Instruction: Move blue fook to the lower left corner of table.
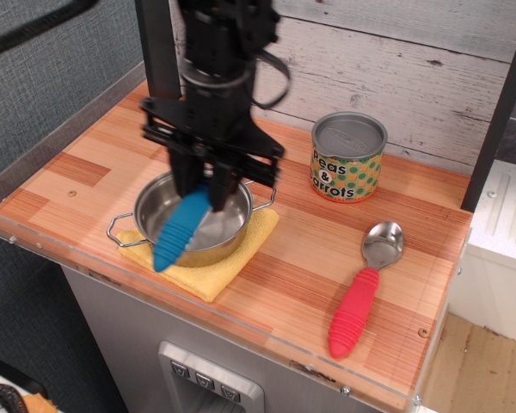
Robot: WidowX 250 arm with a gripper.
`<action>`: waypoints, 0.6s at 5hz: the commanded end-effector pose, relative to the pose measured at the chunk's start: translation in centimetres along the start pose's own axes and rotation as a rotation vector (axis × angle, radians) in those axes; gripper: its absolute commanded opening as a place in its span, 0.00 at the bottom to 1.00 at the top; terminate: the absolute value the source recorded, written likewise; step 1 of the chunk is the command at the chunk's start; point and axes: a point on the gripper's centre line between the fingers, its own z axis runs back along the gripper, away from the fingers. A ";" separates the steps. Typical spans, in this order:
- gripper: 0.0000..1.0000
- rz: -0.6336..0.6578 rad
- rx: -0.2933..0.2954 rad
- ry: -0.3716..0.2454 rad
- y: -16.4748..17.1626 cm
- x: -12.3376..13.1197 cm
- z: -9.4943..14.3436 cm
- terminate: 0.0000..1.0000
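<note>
The blue fook (pixel 180 229) hangs in the air over the steel pot, its ribbed blue handle tilted down to the left; its metal head is hidden between the fingers. My gripper (pixel 203 193) is shut on the fork's upper end, above the pot (pixel 193 218). The table (pixel 86 172) is an orange-brown wood-plank countertop with a clear acrylic rim; its lower left corner lies left of the pot.
The steel pot sits on a yellow cloth (pixel 232 258) near the front edge. A red-handled spoon (pixel 361 301) lies at the front right. A peas and carrots can (pixel 348 157) stands at the back. A dark post (pixel 159 47) rises at the back left.
</note>
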 end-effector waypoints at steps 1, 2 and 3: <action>0.00 0.123 0.039 0.047 6.7 1.8 -1.3 0.00; 0.00 0.142 0.059 0.059 10.3 2.8 -2.5 0.00; 0.00 0.110 0.094 0.020 12.3 3.7 -3.2 0.00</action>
